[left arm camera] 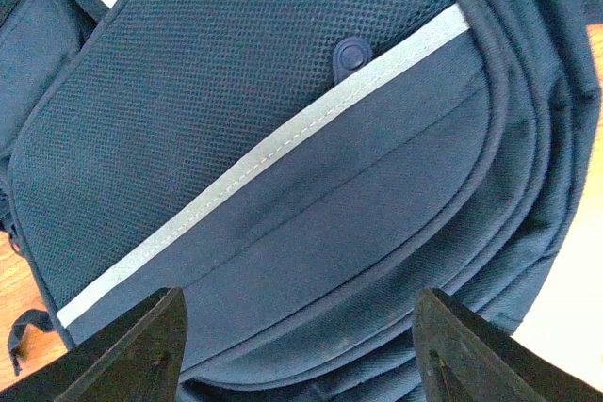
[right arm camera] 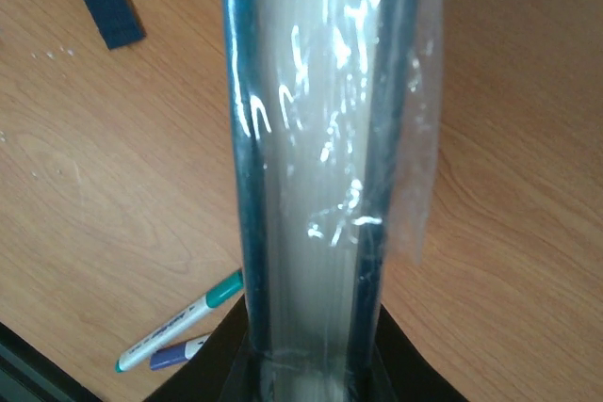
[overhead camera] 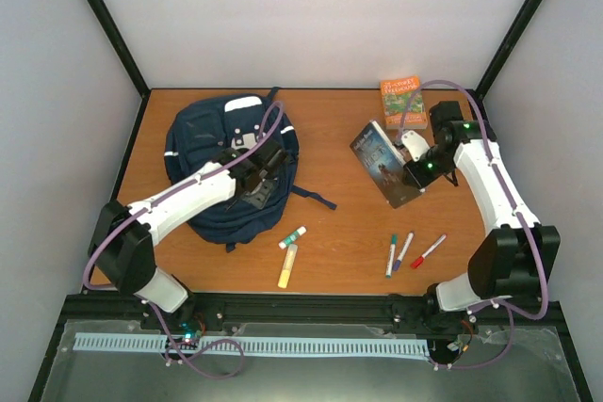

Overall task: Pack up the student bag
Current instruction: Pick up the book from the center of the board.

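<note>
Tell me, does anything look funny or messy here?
Only the dark book stands out: it is held at a slant, pinched in the right gripper, and its clear plastic cover sticks out loose on one side. Nothing looks spilled or broken.

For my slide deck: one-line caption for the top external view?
Left end effector open over the navy backpack; right end effector holds a dark-covered book.

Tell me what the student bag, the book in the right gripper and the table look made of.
Student bag: matte navy woven fabric, with a mesh panel and a shiny grey stripe, likely reflective. Book: pale paper page block, wrapped in glossy clear plastic that shows glare. Table: wood grain, smooth; possibly laminate.
</note>
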